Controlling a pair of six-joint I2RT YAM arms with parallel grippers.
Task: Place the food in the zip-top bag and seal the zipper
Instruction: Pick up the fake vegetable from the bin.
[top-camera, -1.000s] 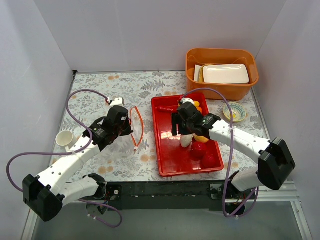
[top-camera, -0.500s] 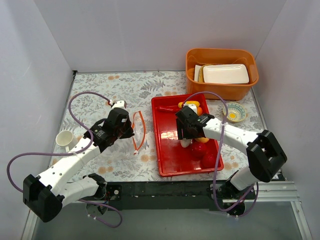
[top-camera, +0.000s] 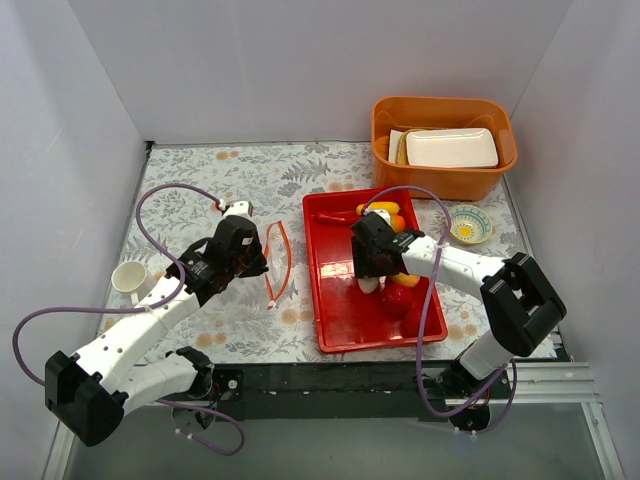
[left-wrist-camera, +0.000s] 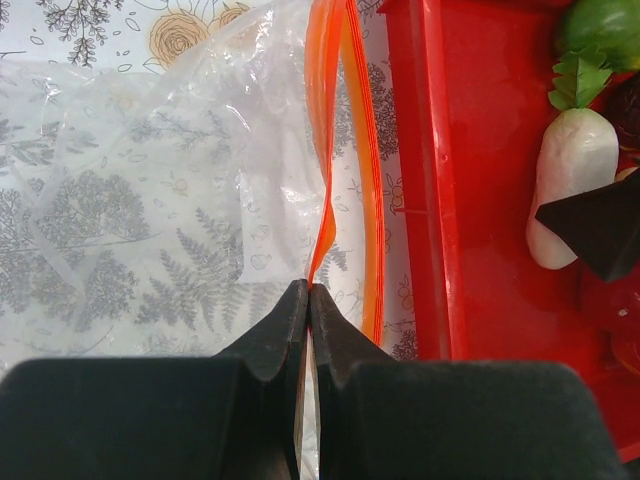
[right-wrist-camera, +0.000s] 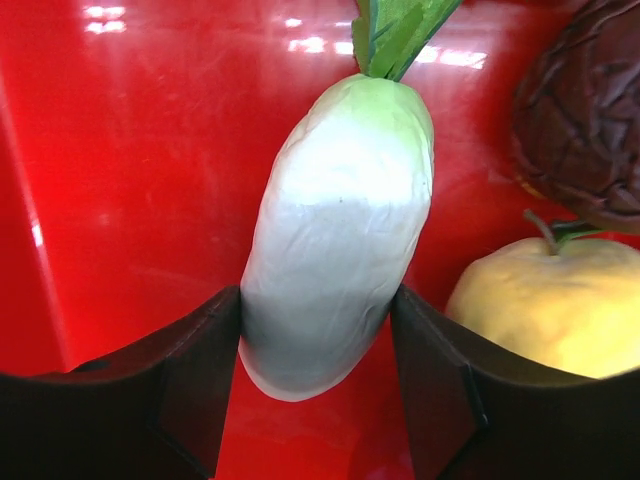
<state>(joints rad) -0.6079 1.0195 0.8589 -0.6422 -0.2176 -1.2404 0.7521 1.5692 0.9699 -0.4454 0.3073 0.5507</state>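
My right gripper clamps both sides of the smooth white toy radish in the red plastic tray. Held near its tip, it could squirt free. My left gripper is closed tight on the orange-red zipper strip of the clear zip-top bag beside the tray, whose narrow mouth may snag the radish.

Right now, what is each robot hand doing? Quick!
Left gripper: closed, pinching the zip-top bag at its zipper.
Right gripper: closed on the white radish in the red tray.
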